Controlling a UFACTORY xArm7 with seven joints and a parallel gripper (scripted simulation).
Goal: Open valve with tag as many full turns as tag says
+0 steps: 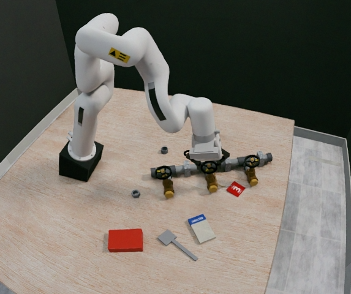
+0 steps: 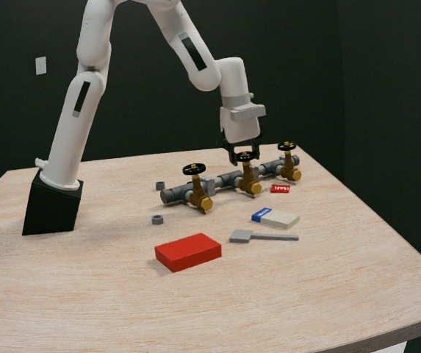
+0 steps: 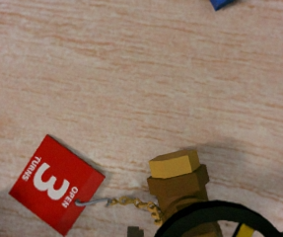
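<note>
A grey pipe [image 1: 181,169] [image 2: 175,193] lies on the table with three brass valves, each with a black handwheel. My gripper [image 1: 209,166] [image 2: 245,156] is shut on the middle valve's handwheel [image 1: 207,168] [image 2: 245,155] [image 3: 215,217]. A red tag [image 1: 235,188] [image 2: 280,188] [image 3: 56,184] reading "3 turns open" is joined by a thin chain [image 3: 133,203] to the middle valve's brass body [image 1: 211,182] [image 2: 249,183] [image 3: 177,183]. The left valve's handwheel [image 1: 164,173] [image 2: 194,168] and the right valve's handwheel [image 1: 252,162] [image 2: 286,145] stand free.
A red block [image 1: 125,240] [image 2: 187,251], a grey scraper [image 1: 176,242] [image 2: 261,236] and a white pad with a blue top [image 1: 201,228] [image 2: 275,218] lie in front of the pipe. Two grey nuts [image 1: 135,193] [image 1: 164,150] [image 2: 157,219] [image 2: 159,185] lie left of it. The arm's black base [image 1: 79,161] [image 2: 51,207] stands at the left.
</note>
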